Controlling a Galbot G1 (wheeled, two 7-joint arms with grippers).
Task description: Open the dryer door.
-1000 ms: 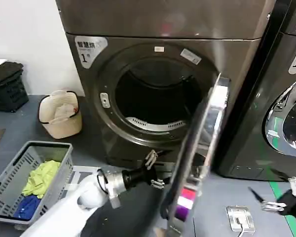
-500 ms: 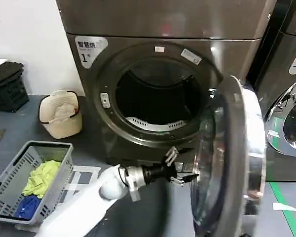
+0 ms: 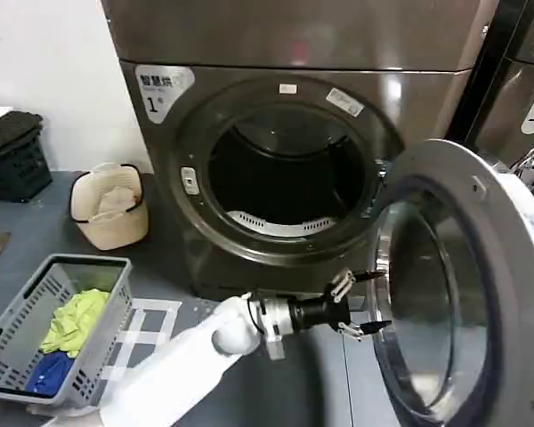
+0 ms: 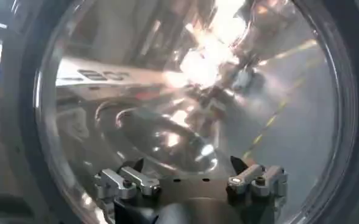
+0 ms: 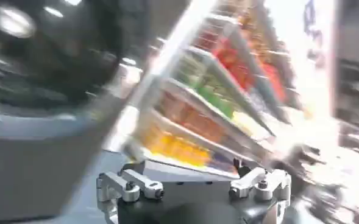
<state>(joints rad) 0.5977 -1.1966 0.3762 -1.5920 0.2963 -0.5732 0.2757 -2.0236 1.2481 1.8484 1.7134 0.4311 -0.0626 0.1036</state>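
since the door (image 3: 481,294) already stands swung well out to the right of the dryer (image 3: 285,53), with its grey inner face and clear bowl turned toward the drum opening (image 3: 280,178), the task looks nearly or fully done. the left gripper (image 3: 360,304) sits against the door's inner rim, fingers spread, pinching nothing. at most a little more outward push is left. the right gripper (image 5: 194,182) has fingers spread, holding nothing.

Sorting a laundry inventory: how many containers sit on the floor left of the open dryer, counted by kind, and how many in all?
Grey slatted laundry basket, holding yellow-green and blue cloth: 1
Beige bucket-style basket: 1
Black crate: 1
Total: 3
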